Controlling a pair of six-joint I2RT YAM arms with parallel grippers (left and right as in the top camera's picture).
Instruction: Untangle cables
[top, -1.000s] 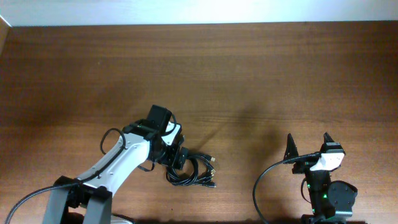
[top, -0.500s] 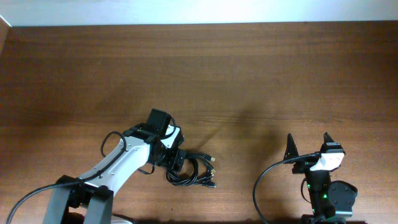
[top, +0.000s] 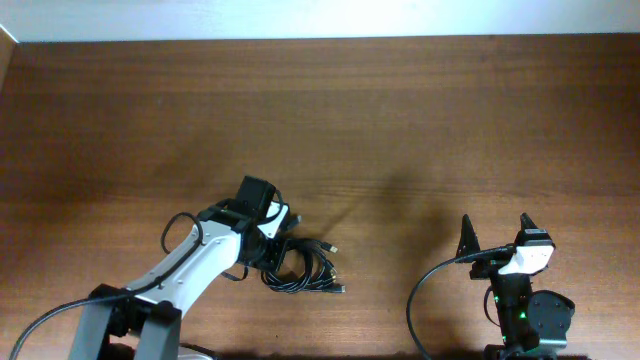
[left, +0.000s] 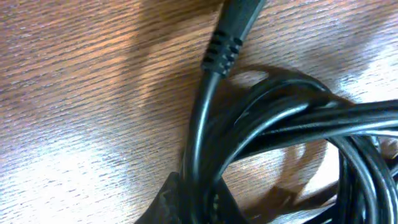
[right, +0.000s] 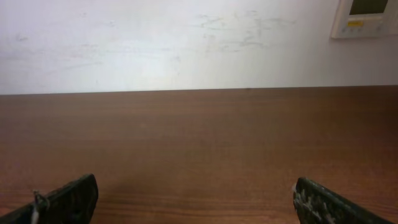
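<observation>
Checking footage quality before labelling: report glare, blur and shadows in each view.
Overhead: sharp, evenly lit, with a faint shadow on the table near the cables. Left wrist: extreme close-up, cables slightly soft, white glare streaks on the table. Right wrist: table in focus, right hand cropped to dark tips at the bottom corners, wall bright.

table (top: 400, 120): brown wood, clear straight grain, satin finish, soft sheen in the left wrist view. cables (top: 300, 270): black jacket, smooth, looks like rubbery plastic, glossy highlights along the runs. strain relief (left: 222, 50) on one plug: same black, moulded ribs, duller. plug tips in the overhead view look metallic, too small to be sure. left arm (top: 190, 262): white shell smooth plastic, slight gloss; black joints matt. right gripper (top: 494, 222) fingers (right: 71, 198): black, matt, rough-edged. wall (right: 155, 43): off-white, matt, scuffed.
</observation>
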